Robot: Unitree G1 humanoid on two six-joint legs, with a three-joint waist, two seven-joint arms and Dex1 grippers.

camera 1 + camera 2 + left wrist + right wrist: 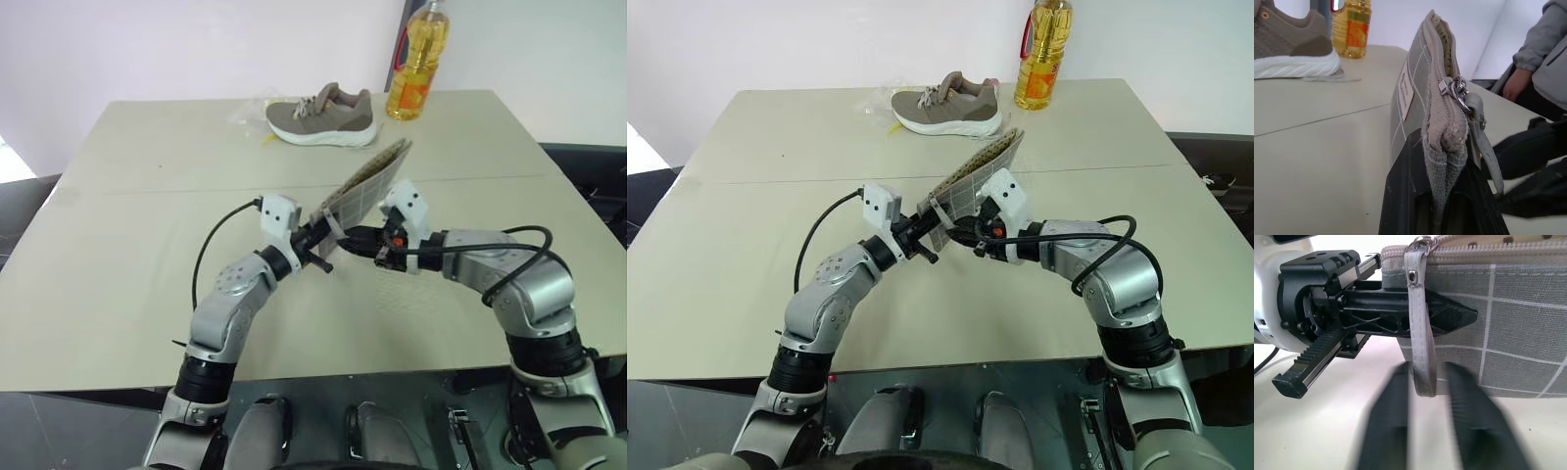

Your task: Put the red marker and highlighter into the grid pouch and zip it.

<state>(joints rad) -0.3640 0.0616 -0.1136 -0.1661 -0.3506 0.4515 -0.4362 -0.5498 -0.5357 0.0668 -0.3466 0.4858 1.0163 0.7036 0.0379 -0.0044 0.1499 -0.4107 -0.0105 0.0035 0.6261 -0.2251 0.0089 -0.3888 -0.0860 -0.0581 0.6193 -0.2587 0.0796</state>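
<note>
Your left gripper (pixel 1442 205) is clamped on the grid pouch (pixel 367 186), holding it tilted above the bench (pixel 127 245). Your right gripper (pixel 1425 431) straddles the grey zip pull (pixel 1419 333), fingers blurred (whether they pinch it, I cannot tell). A shoe (pixel 321 117) and an oil bottle (pixel 418 61) stand at the far edge.

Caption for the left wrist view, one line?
Left tool clamps the grey grid-patterned fabric pouch upright by one end, its zip pull hanging.
</note>
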